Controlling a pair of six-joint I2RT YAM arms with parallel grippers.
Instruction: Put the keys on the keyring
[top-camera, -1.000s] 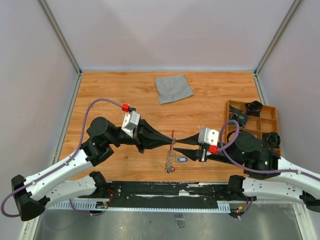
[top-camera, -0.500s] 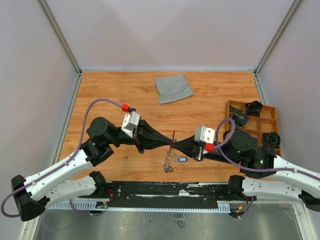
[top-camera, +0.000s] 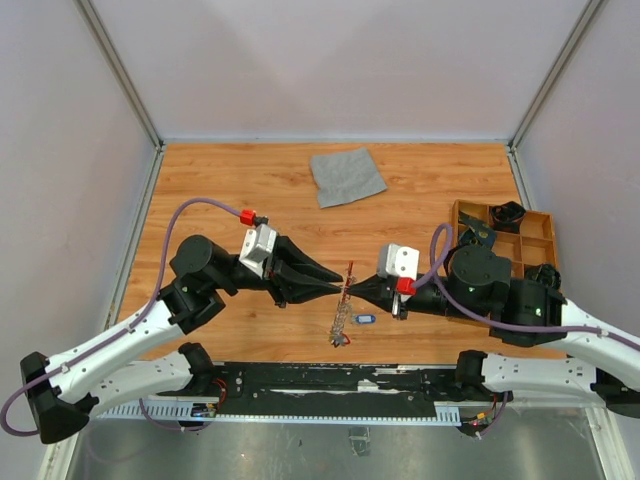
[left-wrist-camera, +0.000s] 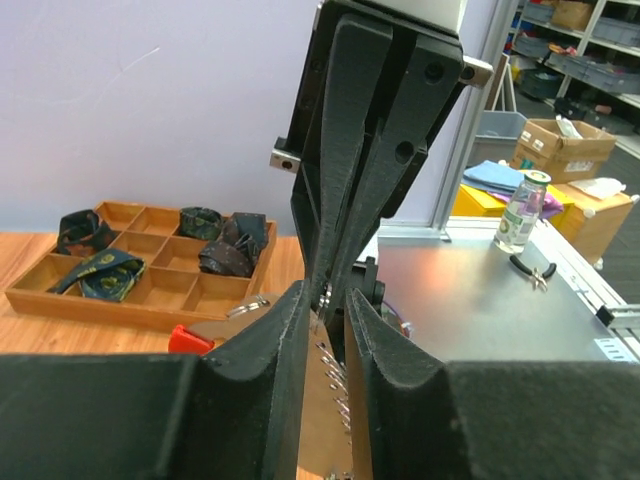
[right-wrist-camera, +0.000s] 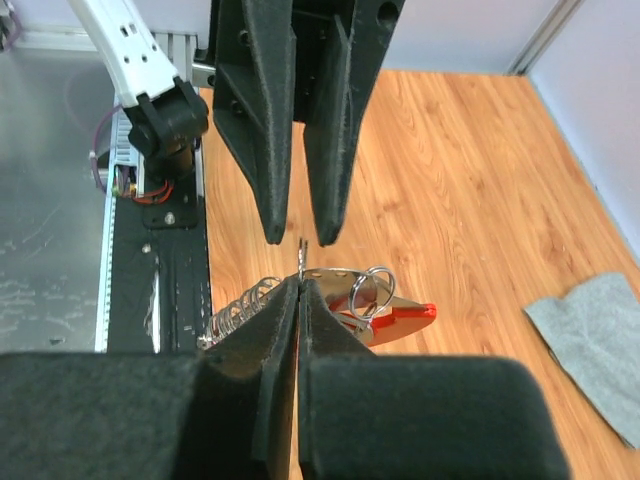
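The left arm reaches in from the left side of the bench. The left gripper has its jaws a little apart, and nothing shows between them. From the right wrist they appear as two dark fingers pointing down, with a clear gap between them.

Just beside their tips is the keyring, lifted off the wood near the middle of the bench. Seen from the right wrist, its red clip and a couple of silvery loops lie just beyond the right jaws. Its chain trails toward the near edge and ends in the air above the bench. One of the keys, with a blue head, lies flat on the wood just right of the chain, apart from both grippers.

The right gripper meets the left one tip to tip. Its jaws are pressed together on a thin metal part of the keyring. A fine wire end pokes up from that pinch, just under the gap in the left jaws.

Well behind, a grey cloth lies flat. At the far right stands a wooden divided tray with dark bundles in some compartments. The right arm overlaps its near part.
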